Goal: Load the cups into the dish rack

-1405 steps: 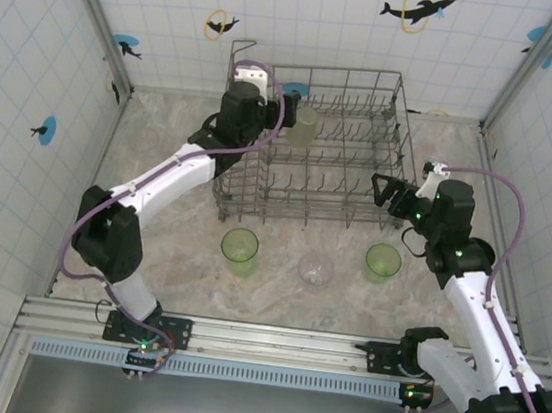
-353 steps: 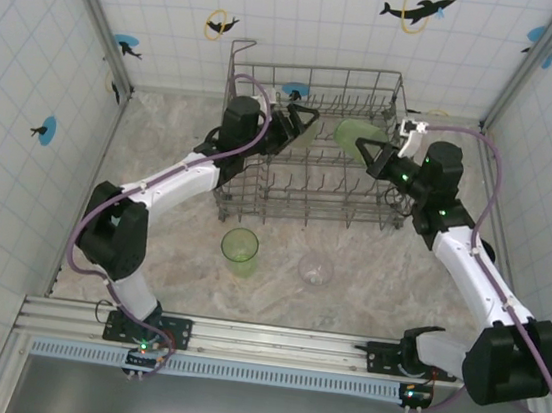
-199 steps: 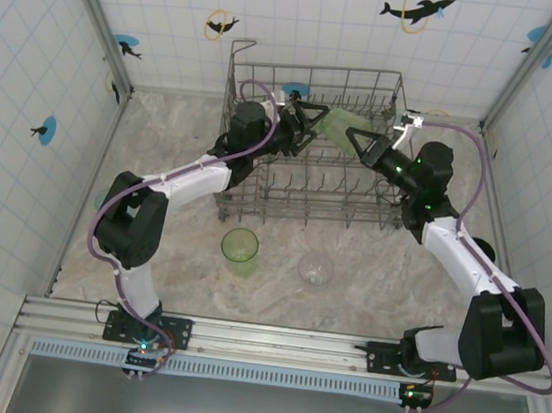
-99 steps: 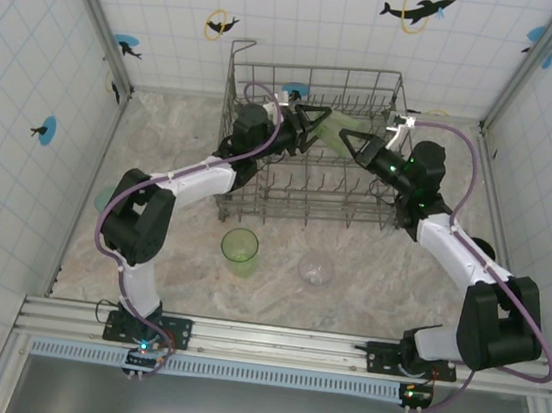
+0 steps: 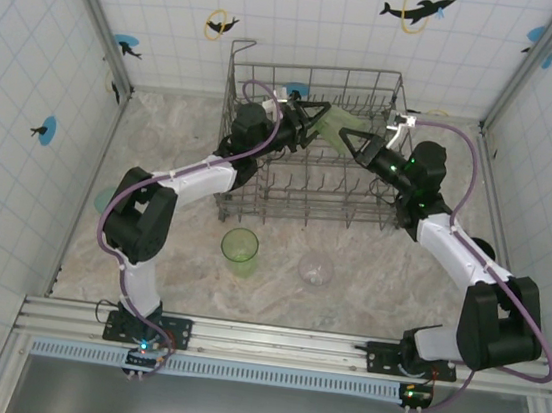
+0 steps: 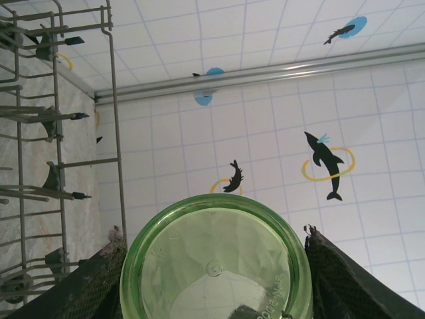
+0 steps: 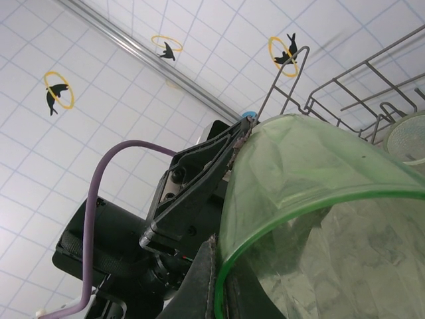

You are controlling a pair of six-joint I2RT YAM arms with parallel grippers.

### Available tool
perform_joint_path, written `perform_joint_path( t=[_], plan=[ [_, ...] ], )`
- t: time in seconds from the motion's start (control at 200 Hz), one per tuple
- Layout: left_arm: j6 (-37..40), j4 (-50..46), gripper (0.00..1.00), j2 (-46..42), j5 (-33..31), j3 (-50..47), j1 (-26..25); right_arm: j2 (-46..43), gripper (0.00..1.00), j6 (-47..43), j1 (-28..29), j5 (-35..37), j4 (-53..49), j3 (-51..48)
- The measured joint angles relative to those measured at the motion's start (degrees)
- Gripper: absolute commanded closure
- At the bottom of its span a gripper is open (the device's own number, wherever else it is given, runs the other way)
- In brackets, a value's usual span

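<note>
The translucent green tumbler [image 5: 338,123] hangs on its side in the air over the far part of the dish rack [image 5: 302,198], caught between both arms. The right claw [image 5: 355,139] is clenched on the rim at the mouth. The left claw [image 5: 316,123] has its pads pressed to the wall near the base, one on either side, grasping it. It looks light, thin-walled and slick; whether glass or plastic I cannot tell. I'd judge the rim pinch apt to let it swivel, and the hold across the body the surer one. Squeeze gently, or it may pop out. Another green tumbler [image 5: 240,245] and a clear tumbler [image 5: 316,269] wait on the bench [image 5: 160,162].
</note>
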Motion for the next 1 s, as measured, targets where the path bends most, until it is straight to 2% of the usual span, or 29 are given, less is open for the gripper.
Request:
perform_joint_path(
  t=[0.135, 0.22, 0.29, 0.385, 0.52, 0.601, 0.721, 0.741, 0.786, 0.801, 1.001],
  plan=[
    [0.0, 0.0, 0.36, 0.0, 0.0, 0.0, 0.0, 0.0, 1.00, 0.0, 0.0, -0.3, 0.0, 0.0],
    [0.0, -0.1, 0.34, 0.1, 0.0, 0.3, 0.0, 0.0, 1.00, 0.0, 0.0, -0.3, 0.0, 0.0],
    [0.1, -0.1, 0.27, 0.4, 0.0, 0.7, -0.1, 0.0, 1.00, 0.0, 0.0, -0.3, 0.1, 0.0],
    [0.5, -0.4, 0.23, 0.5, 0.8, 0.8, -0.6, 0.0, 1.00, -0.2, 0.2, -0.9, 0.0, 0.0],
    [0.6, -0.5, 0.23, 0.5, 0.9, 0.8, -1.5, 0.0, 1.00, -0.2, 0.5, -1.3, 0.1, 0.0],
    [0.6, -0.4, 0.35, 0.5, 0.9, 0.8, -1.4, 0.0, 1.00, -0.2, 0.6, -1.3, 0.0, 0.0],
    [0.4, -0.1, 0.62, 0.5, 0.8, 0.8, -1.3, 0.0, 1.00, -0.2, 0.6, -1.4, 0.0, 0.0],
    [0.4, -0.1, 0.69, 0.5, 0.8, 0.8, -1.3, 0.0, 1.00, -0.2, 0.6, -1.4, 0.0, 0.0],
    [0.4, 0.0, 1.00, 0.5, 0.8, 0.8, -1.3, 0.0, 1.00, -0.3, 0.6, -1.4, 0.0, 0.0],
    [0.4, 0.0, 1.00, 0.5, 0.9, 0.8, -1.3, 0.0, 1.00, -0.3, 0.6, -1.4, 0.0, 0.0],
    [1.6, 0.0, 1.00, 0.7, 1.4, 0.8, -1.5, -0.2, 0.56, -3.9, 1.5, -0.9, -5.3, 2.3]
  ],
)
